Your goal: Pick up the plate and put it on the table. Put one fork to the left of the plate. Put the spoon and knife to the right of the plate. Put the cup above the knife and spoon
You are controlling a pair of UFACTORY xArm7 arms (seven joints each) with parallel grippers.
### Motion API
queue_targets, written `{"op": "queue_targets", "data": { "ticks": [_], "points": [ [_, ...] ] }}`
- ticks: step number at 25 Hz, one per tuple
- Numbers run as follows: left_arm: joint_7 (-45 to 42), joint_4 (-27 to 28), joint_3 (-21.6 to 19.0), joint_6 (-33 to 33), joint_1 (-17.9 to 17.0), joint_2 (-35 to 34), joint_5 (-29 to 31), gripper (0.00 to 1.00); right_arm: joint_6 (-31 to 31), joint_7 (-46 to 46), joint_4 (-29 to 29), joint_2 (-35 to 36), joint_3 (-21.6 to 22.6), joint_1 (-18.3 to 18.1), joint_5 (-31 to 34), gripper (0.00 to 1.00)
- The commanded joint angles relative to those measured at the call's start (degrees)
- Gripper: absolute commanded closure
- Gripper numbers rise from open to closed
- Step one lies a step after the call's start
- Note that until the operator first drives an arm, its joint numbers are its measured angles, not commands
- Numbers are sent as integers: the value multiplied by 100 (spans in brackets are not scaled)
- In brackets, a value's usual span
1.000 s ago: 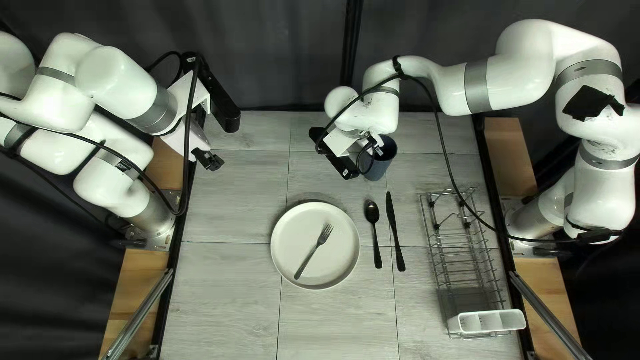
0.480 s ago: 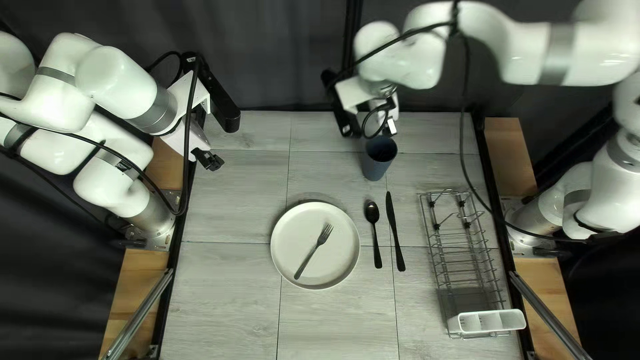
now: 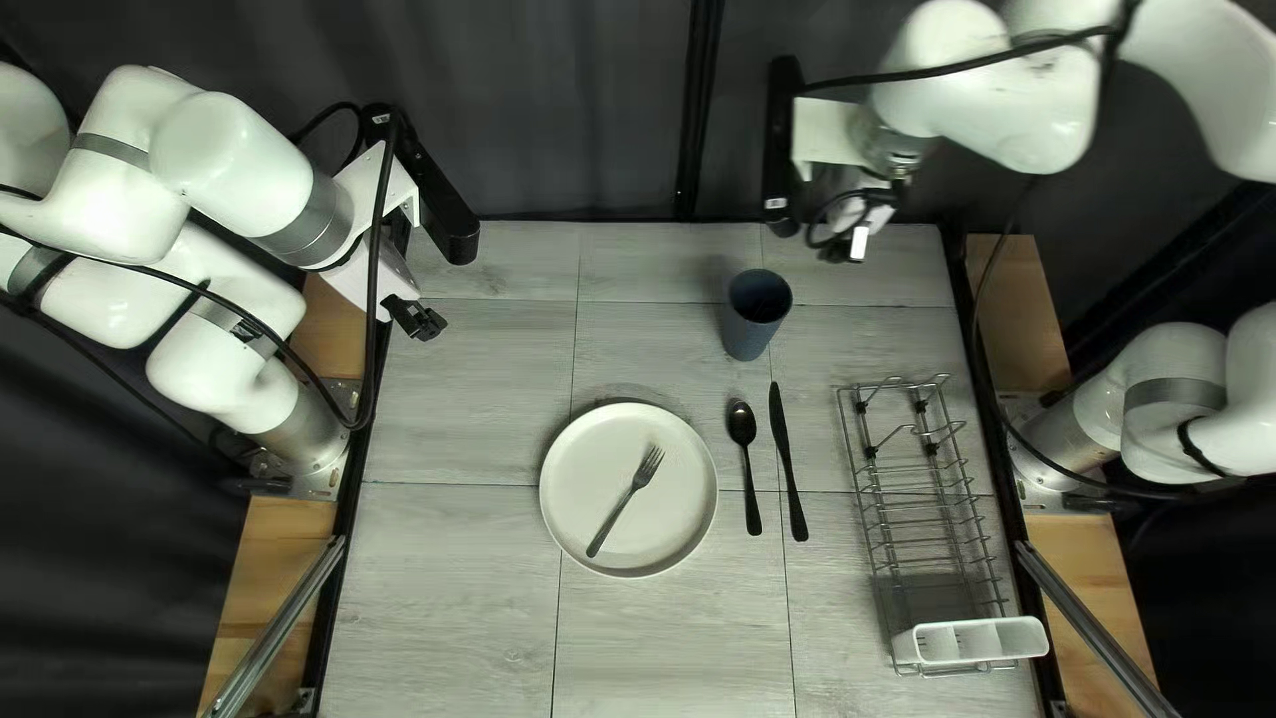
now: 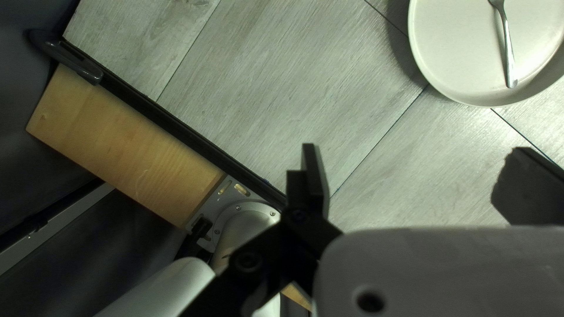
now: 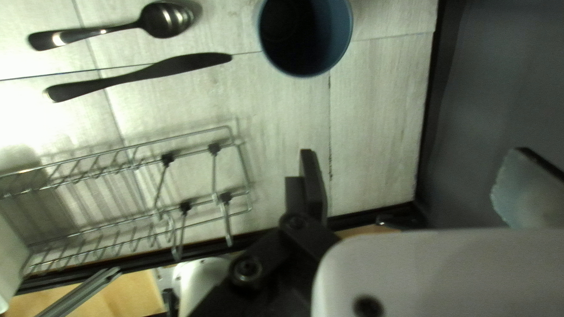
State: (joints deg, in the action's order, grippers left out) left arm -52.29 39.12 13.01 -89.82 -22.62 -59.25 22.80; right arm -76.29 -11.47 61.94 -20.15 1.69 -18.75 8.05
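Lying inside the plate (image 3: 678,521) rather than left of it, the fork (image 3: 613,523) worries me: jaws closing too low could drag the plate along. Right of the plate in the top left view are the spoon (image 3: 741,426) and knife (image 3: 782,432), the upright cup (image 3: 747,335) above them, tippable if I swing low; both pairs of jaws stand apart, empty, and I can read no writing on the tableware.

Left wrist view: plate (image 4: 479,53) and fork (image 4: 507,47) cut off by the edge. Right wrist view: cup (image 5: 305,35) and rack (image 5: 168,159) cropped. Top left view: right arm (image 3: 990,93) partly out of frame.
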Motion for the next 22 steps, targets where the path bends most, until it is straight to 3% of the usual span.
{"op": "queue_targets", "data": {
  "ticks": [1,11,12,14,16,22],
  "points": [
    [0,0,0,0,0,0,0,0,-9,-4,-14,-27,2,7,-15,0],
    [0,0,0,0,0,0,0,0,-9,-4,-14,-27,2,7,-15,0],
    [-126,58,30,78,-11,179,-102,0,-9,-4,-14,-27,2,7,-15,0],
    [-657,474,0,639,-177,1493,-207,0,-9,-4,-14,-27,2,7,-15,0],
    [-1047,805,-38,1028,-303,2246,-319,0,-9,-4,-14,-27,2,7,-15,0],
    [-1047,805,-38,1028,-303,2246,-319,0,-9,-4,-14,-27,2,7,-15,0]
  ]
}}
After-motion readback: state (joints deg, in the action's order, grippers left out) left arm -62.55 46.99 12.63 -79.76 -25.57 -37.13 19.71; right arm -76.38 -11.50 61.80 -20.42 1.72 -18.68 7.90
